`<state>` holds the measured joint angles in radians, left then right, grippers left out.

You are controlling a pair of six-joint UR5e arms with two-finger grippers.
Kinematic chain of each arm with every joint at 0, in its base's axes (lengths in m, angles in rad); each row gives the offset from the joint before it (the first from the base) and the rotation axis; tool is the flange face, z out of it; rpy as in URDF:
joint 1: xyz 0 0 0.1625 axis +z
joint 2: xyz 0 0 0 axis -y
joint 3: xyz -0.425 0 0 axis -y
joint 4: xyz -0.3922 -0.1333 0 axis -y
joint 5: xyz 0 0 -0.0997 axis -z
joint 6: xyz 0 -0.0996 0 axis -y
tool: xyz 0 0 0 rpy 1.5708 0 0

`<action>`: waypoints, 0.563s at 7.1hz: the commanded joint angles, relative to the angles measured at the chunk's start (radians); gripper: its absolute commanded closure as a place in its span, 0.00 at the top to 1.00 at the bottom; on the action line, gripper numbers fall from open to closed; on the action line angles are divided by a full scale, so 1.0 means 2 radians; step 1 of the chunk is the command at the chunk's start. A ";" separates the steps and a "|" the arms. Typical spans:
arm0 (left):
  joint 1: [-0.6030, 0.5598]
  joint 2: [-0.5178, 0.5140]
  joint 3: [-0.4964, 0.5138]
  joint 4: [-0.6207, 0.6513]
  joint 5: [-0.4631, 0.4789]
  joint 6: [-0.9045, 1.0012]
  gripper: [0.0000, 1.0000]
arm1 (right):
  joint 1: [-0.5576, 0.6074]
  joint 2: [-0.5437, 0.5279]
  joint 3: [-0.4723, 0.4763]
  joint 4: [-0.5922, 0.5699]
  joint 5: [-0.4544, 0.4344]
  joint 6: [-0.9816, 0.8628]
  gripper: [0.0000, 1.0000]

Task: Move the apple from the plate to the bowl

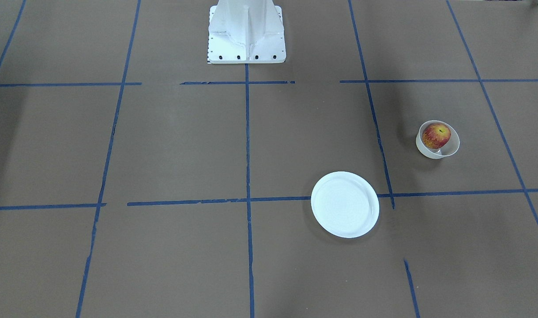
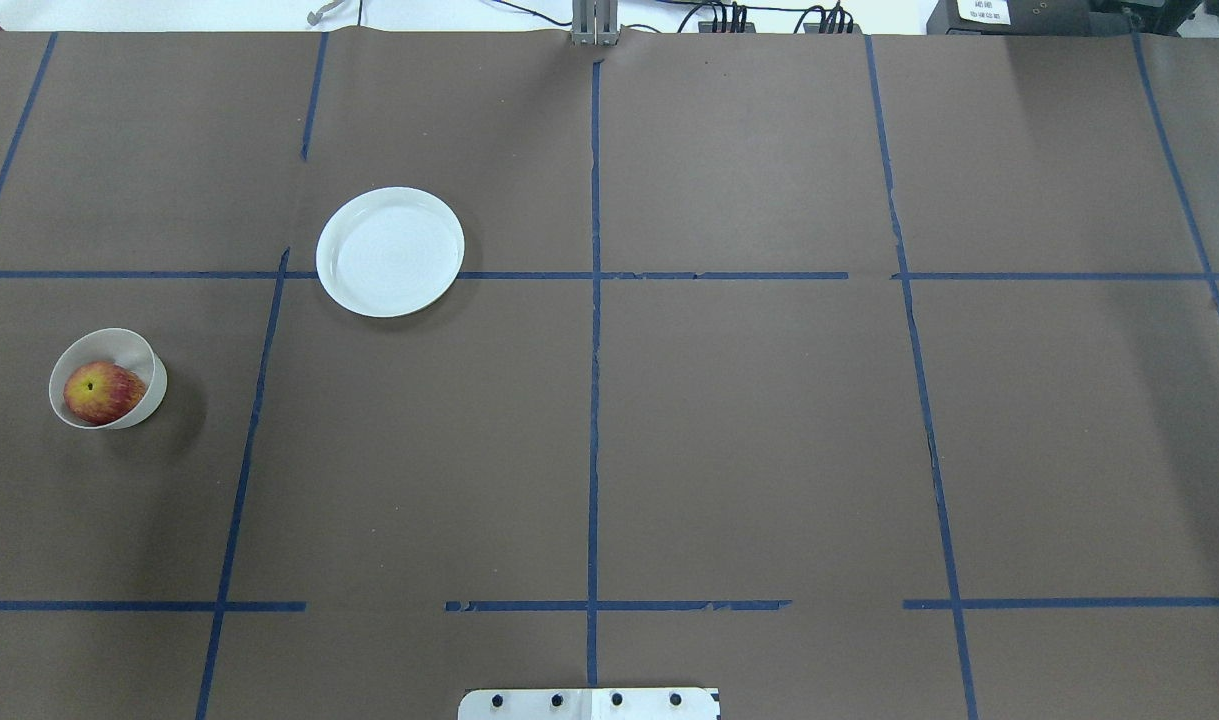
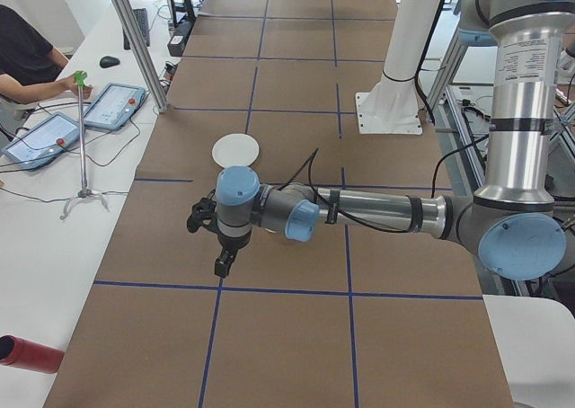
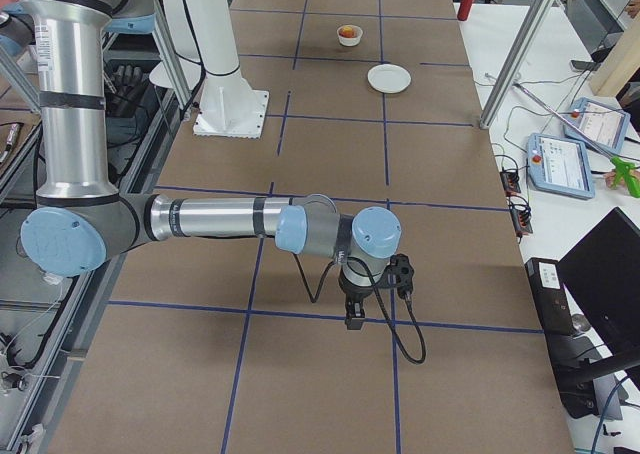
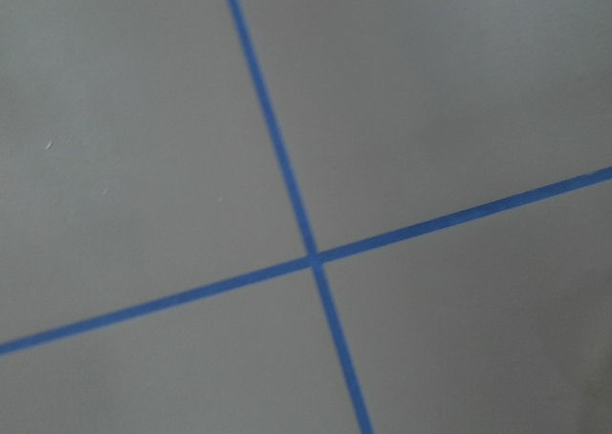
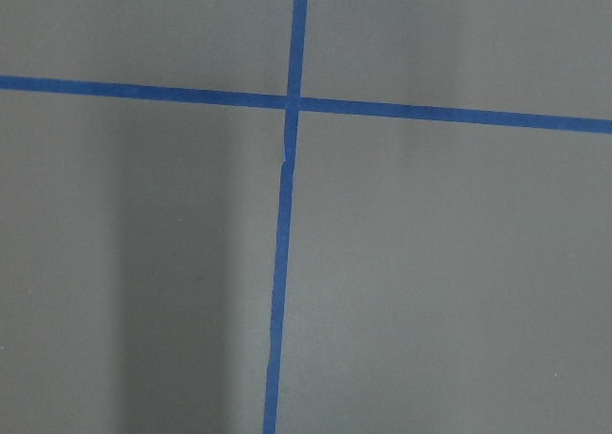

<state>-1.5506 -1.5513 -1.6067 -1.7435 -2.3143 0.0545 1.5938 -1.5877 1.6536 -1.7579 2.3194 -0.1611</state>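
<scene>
The red and yellow apple (image 1: 436,135) sits inside the small cream-white bowl (image 1: 453,145), also seen from overhead with the apple (image 2: 102,392) in the bowl (image 2: 155,378). The white plate (image 1: 344,204) lies empty nearby, apart from the bowl, and shows overhead too (image 2: 390,251). In the right side view the bowl with the apple (image 4: 348,34) and the plate (image 4: 389,77) are far off. My left gripper (image 3: 221,265) shows only in the left side view, my right gripper (image 4: 354,320) only in the right side view. I cannot tell whether either is open or shut.
The brown table cover carries a grid of blue tape lines (image 2: 594,400). The white robot base (image 1: 246,33) stands at the table's edge. Both wrist views show only tape crossings. An operator's table with tablets (image 3: 108,107) runs along the far side.
</scene>
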 commanded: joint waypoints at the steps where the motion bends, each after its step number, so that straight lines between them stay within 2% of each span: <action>1: -0.014 0.006 0.006 0.044 -0.005 -0.001 1.00 | 0.000 0.000 0.000 0.000 0.000 0.000 1.00; 4: -0.014 0.013 0.006 0.067 -0.002 -0.031 1.00 | 0.000 0.000 0.000 0.000 0.000 0.000 1.00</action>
<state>-1.5778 -1.5266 -1.5939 -1.6258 -2.3201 0.0068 1.5938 -1.5877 1.6536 -1.7580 2.3194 -0.1610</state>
